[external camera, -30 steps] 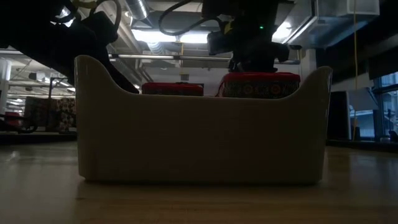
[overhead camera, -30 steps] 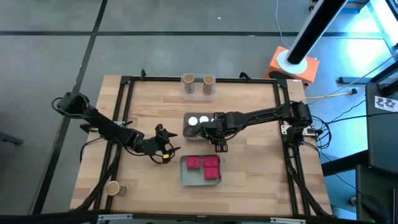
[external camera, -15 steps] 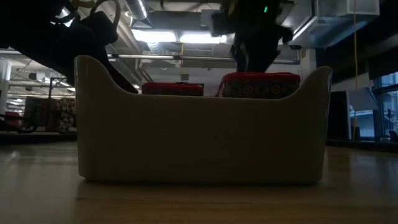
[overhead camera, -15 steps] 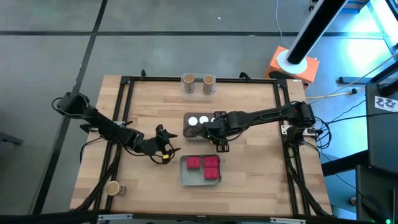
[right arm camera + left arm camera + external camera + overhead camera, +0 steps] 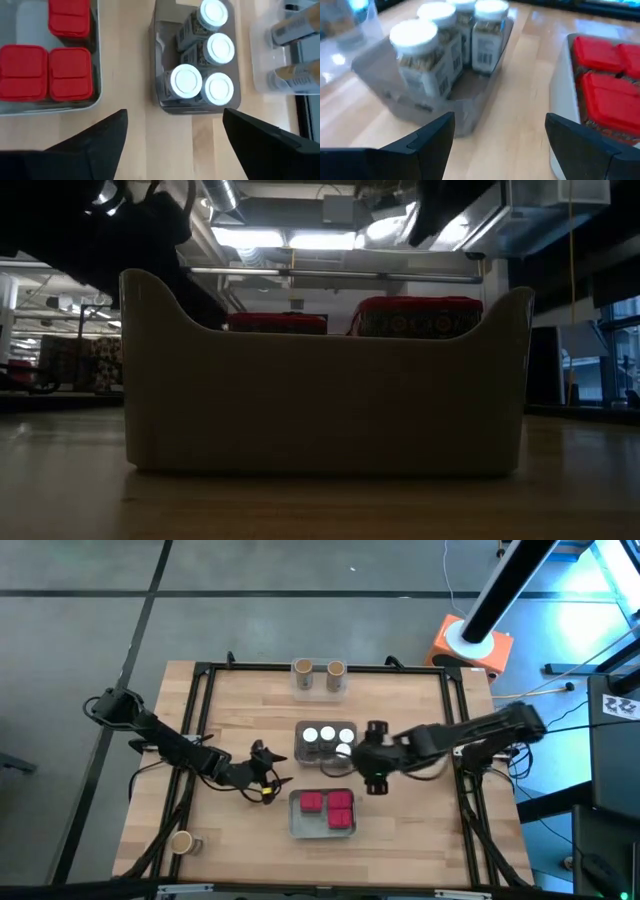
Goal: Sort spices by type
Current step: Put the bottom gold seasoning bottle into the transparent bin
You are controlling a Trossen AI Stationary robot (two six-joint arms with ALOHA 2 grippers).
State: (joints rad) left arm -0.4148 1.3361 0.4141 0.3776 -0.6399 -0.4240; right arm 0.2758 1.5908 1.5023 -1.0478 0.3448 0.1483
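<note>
Wooden table (image 5: 240, 840) carries three trays. Beyond the right gripper (image 5: 172, 127), whose fingers are spread and empty, four white-lidded jars (image 5: 205, 75) stand in the grey tray (image 5: 160, 95); red boxes (image 5: 47, 72) lie alongside. Left gripper (image 5: 268, 778), also spread wide, hovers near those jars.

Wooden butcher-block table (image 5: 240, 710) is sitting on a grey concrete floor (image 5: 80, 630) with dark seams running across it. A black metal frame (image 5: 200, 720) is running around the tabletop. An orange box (image 5: 470, 648) is sitting on the floor just past the far right corner. Bluish light is spilling in at the top right. From table level, long ceiling lights (image 5: 290, 240) are glowing among pipes, and shelving (image 5: 60, 360) is showing way back on the left.
</note>
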